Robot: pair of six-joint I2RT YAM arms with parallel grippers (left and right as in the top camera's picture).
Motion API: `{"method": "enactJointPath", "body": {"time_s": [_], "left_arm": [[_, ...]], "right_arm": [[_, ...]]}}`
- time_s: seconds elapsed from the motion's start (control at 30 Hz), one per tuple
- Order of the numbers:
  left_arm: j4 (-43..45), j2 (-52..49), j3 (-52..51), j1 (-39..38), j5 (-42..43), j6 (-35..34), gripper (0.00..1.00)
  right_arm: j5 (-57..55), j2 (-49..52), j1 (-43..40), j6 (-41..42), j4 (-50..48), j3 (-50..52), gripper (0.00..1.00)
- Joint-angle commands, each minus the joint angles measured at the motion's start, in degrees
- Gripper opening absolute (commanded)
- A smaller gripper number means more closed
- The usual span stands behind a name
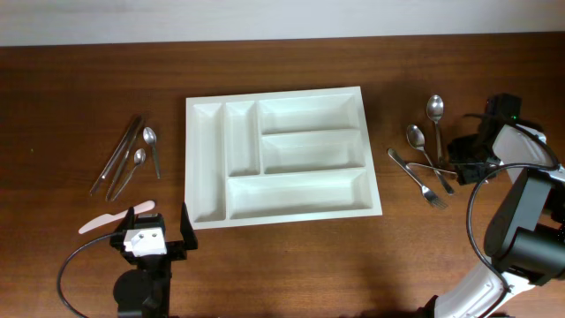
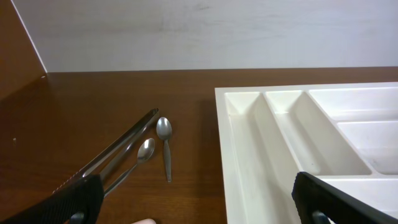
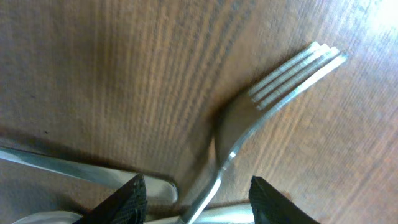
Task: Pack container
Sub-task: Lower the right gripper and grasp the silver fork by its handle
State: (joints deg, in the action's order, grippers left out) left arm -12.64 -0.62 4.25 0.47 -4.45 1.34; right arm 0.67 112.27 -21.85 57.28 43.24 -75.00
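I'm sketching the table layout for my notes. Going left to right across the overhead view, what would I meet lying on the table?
Knives → small spoons → white cutlery tray → fork → knife → spoons.

White plastic cutlery tray [image 1: 300, 172] flat on the wooden table [image 1: 88, 88], two narrow compartments left, three long right.

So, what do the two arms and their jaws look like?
The left gripper is black, with a white block behind it and a black cable looping off the arm. The right arm has black links, white covers and its own black cable loop. All jaws are black; the right ones look ribbed.
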Motion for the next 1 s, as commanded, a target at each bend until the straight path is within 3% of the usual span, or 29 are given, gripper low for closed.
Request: {"method": "enactJointPath", "body": {"time_s": [0.0,0.6,0.87,0.97], "left_arm": [[0.2,0.3,-0.5,0.3,0.8,0.9,0.99],[0.2,0.3,-0.5,0.3,0.8,0.9,0.99],[0.2,0.3,-0.5,0.3,0.8,0.9,0.99],[0.2,0.3,-0.5,0.3,0.8,0.9,0.99]], "right_arm": [[-1.5,1.4,0.5,0.7,-0.7,-0.2,0.5],[-2.4,5.1,0.5,0.7,-0.8,-0.2,0.35],[-2.5,5.6,0.5,0.7,-0.9,-0.2,0.06],[-2.5,5.6,0.5,0.6,-0.9,-0.2,0.04]]}}
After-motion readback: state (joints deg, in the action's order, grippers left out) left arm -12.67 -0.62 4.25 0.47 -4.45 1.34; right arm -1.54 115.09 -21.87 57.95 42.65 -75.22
